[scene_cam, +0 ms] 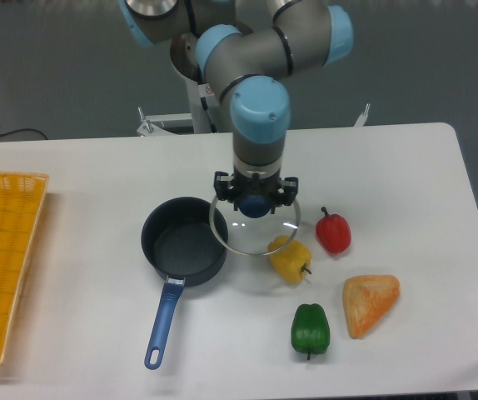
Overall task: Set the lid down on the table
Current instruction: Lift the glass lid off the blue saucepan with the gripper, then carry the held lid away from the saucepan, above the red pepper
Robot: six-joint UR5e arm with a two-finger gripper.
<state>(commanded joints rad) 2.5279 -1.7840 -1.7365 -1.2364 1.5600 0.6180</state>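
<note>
One broad white table (pixel 389 167) carries everything, and above it the lid (pixel 254 227), a clear glass disc with a thin metal rim, hangs in the air between the saucepan and the vegetables. The gripper (pixel 256 200) is clamped on the lid's blue knob, fingers pinched in from both sides. The disc's near edge overlaps the yellow pepper (pixel 290 258) in this view, with the red pepper (pixel 333 232) just to the right.

My read: the carry is under way and the set-down is not yet done. To do it well, pick a bare patch of tabletop away from the peppers, keep the disc level, and lower until the rim rests flat before letting go.

Containers now: the yellow woven tray (pixel 6 267) at the left edge holds something orange that barely peeks in, too cropped to name. The dark saucepan (pixel 183 247) with its blue handle sits uncovered and looks empty.
</note>
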